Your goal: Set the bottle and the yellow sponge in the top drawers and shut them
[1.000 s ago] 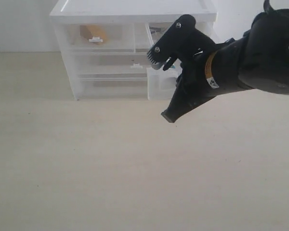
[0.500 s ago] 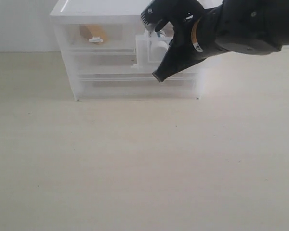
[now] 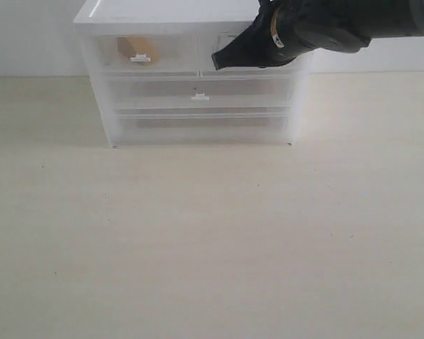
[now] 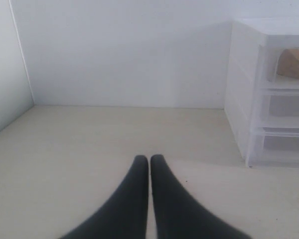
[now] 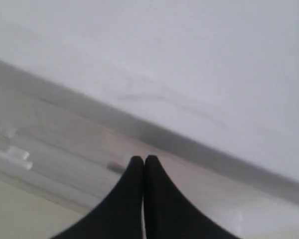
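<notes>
- The surface [image 3: 212, 233] is pale and flat.
- A white cabinet [image 3: 162, 13] stands on it, at the back by the wall [image 3: 28, 35].

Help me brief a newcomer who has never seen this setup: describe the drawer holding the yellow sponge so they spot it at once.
Find the white cabinet against the back wall. Its top row holds two half-width drawers; you want the left drawer as the exterior view shows it. What marks it out is the mustard-yellow sponge showing through its translucent front.
</notes>
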Available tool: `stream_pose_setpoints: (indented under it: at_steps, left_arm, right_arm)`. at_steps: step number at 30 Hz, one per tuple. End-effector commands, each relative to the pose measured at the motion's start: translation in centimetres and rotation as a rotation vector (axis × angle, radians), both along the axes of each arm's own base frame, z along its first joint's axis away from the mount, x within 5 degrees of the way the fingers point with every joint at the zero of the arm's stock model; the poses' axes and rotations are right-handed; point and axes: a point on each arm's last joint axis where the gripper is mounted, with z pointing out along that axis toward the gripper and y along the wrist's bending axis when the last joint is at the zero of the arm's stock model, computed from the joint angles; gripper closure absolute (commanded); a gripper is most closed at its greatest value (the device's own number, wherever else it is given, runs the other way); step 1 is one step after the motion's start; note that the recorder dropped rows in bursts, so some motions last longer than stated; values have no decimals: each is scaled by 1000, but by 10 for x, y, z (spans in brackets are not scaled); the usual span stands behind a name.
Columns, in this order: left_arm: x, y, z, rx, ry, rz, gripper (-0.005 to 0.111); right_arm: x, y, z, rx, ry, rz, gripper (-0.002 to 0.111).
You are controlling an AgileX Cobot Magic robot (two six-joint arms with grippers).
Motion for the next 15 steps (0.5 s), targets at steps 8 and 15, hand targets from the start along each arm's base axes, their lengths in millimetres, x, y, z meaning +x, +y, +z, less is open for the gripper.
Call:
stream_pose_setpoints:
  at_steps: [8,15]
  left_arm:
    - [0,0,-1,-10,-2,-4,103]
    - [0,0,-1,-10,-2,-4,103]
  right_arm:
    - [-147,-57,11,286,-53,222,109]
    - [-230,-93,-12,406,-86,300,109]
